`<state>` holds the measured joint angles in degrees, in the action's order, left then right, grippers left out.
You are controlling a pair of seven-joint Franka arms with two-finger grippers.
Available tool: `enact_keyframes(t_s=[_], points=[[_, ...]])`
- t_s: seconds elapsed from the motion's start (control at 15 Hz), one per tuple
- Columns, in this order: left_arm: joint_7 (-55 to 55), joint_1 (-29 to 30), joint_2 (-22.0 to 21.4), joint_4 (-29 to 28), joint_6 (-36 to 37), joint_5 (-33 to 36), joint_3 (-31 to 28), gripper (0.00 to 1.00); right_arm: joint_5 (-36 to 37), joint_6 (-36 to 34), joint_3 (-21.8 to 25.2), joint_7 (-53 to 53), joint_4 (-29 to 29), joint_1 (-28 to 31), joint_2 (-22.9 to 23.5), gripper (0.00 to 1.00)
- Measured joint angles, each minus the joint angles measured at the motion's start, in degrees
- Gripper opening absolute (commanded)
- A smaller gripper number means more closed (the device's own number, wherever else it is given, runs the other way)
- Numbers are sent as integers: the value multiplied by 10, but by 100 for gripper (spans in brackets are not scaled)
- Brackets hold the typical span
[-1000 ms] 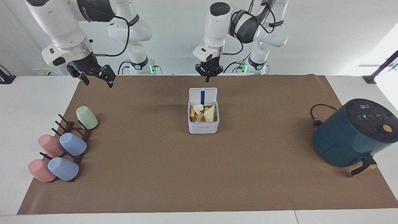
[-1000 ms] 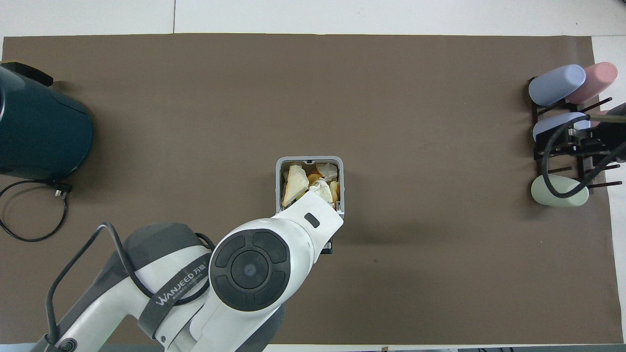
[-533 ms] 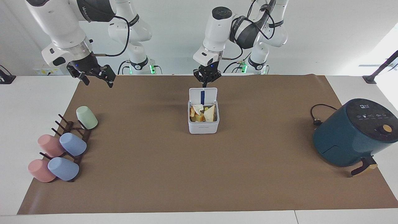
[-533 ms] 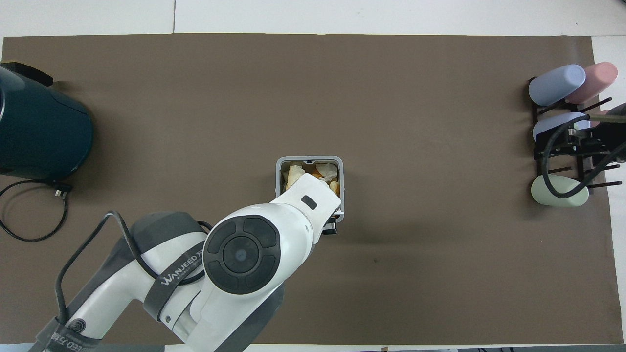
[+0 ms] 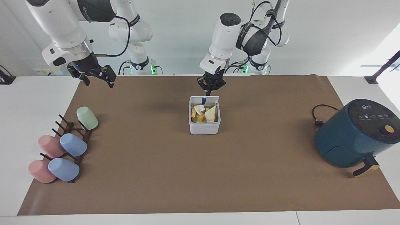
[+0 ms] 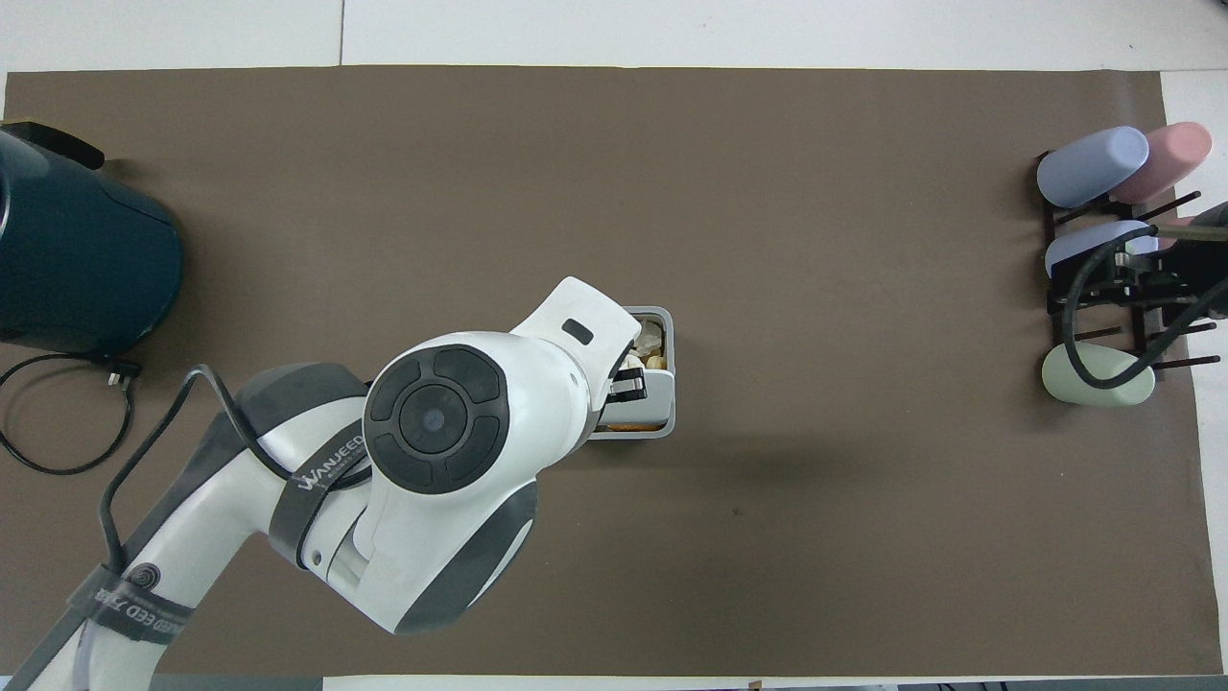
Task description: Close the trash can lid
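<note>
A brown mat (image 5: 200, 175) covers most of a white table (image 5: 28, 103), with a pale wall above it in the facing view.

At the left edge of that view a dark wooden rack (image 5: 76, 137) holds a green cup (image 5: 87, 118), two blue cups (image 5: 73, 145) and two pink cups (image 5: 50, 146), all lying tilted on its pegs. In the upper left the right gripper (image 5: 95, 78) hangs in the air over the mat's corner, waiting; its fingertips stand apart with nothing between them.

In the middle of the frame sits the trash can (image 5: 204, 125), a small white cube with rounded corners, its mouth facing straight up and showing crumpled paper and orange scraps (image 5: 203, 114). The lid (image 5: 204, 100) is hinged on the side of the bin nearer the robots and leans forward over the opening, partly lowered, so only a short strip of its underside and dark blue stripe shows. The left gripper (image 5: 208, 93), fingertips pressed together and holding nothing, points down with its tip at the lid's upper edge. In the overhead view the left arm hides most of the bin (image 6: 662, 384).

At the right edge a teal air fryer (image 5: 353, 134) stands upright, its black cord (image 5: 320, 114) looped beside it. Nothing lies close around the bin.
</note>
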<state>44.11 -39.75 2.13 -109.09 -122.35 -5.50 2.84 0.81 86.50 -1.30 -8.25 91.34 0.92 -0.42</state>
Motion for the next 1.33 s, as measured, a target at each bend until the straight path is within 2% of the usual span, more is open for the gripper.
enact_keyframes(t_s=[0.6,1.33], points=[[7,26,62,32,-54,-5,-1,0,0,0,0,0,0,0,0,100],[7,32,116,34,-106,-5,-1,0,0,0,0,0,0,0,0,100]])
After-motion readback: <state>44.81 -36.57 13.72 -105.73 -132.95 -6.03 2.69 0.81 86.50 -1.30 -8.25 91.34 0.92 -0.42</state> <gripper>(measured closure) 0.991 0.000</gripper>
